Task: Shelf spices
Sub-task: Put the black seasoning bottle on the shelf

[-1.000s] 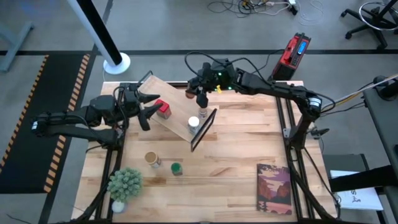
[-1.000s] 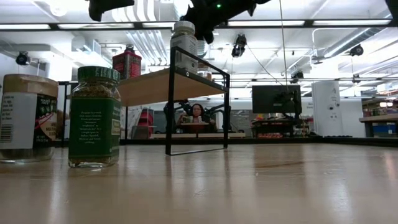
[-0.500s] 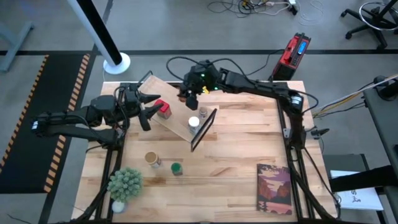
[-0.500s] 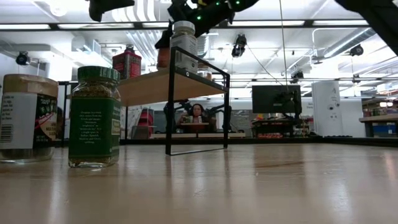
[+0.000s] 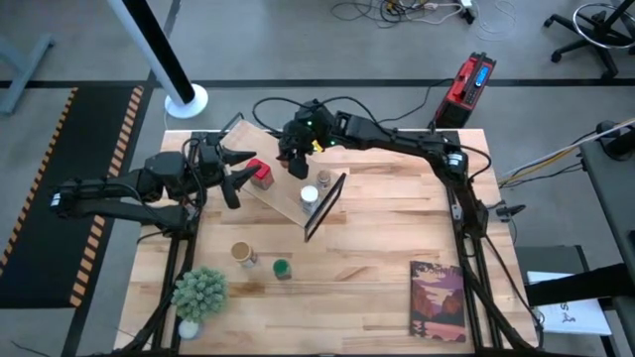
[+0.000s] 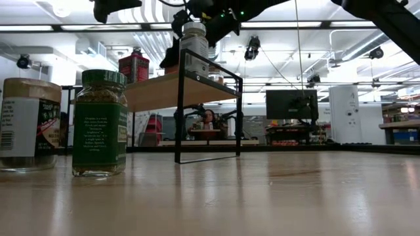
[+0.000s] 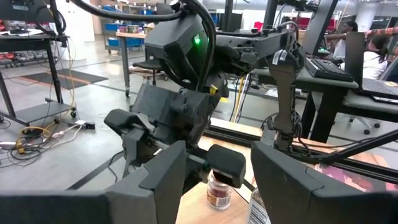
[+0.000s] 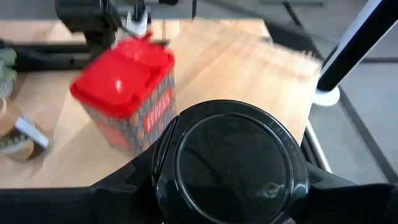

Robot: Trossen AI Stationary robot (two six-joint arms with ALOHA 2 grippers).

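High view: the right gripper (image 5: 298,159) is over the back part of the slanted pale wooden plank shelf (image 5: 273,188), near the far edge of the tabletop (image 5: 387,258), and it holds a dark-lidded brown glass jar, mostly hidden here under the dark fingers. To do this step well, I think the jar should come down straight onto a bare part of the plank, beside and not against the red boxy tin (image 5: 261,175) and the white-lidded jar (image 5: 310,194), and the fingers should let go only when the flat bottom sits fully, because the plank is tilted and smooth. The left gripper (image 5: 230,169) waits at the left end of the shelf with its fingers spread and nothing between them. The tan-topped jar (image 5: 242,254) and the green-lidded jar (image 5: 282,269) stand on the tabletop toward the near left corner, near a green potted plant (image 5: 198,294). Low view: the thin black metal frame (image 6: 209,111) carries the plank; the green-lidded jar is clear glass with a green paper label. Left wrist view: another jar (image 7: 217,193) shows under the right gripper's fingers, upright on the plank, glossy glass with reddish-brown content. Right wrist view: the round glossy black lid (image 8: 230,158) fills the middle between the jaws, and the red tin with its red plastic top stands just beside on the pale wood.
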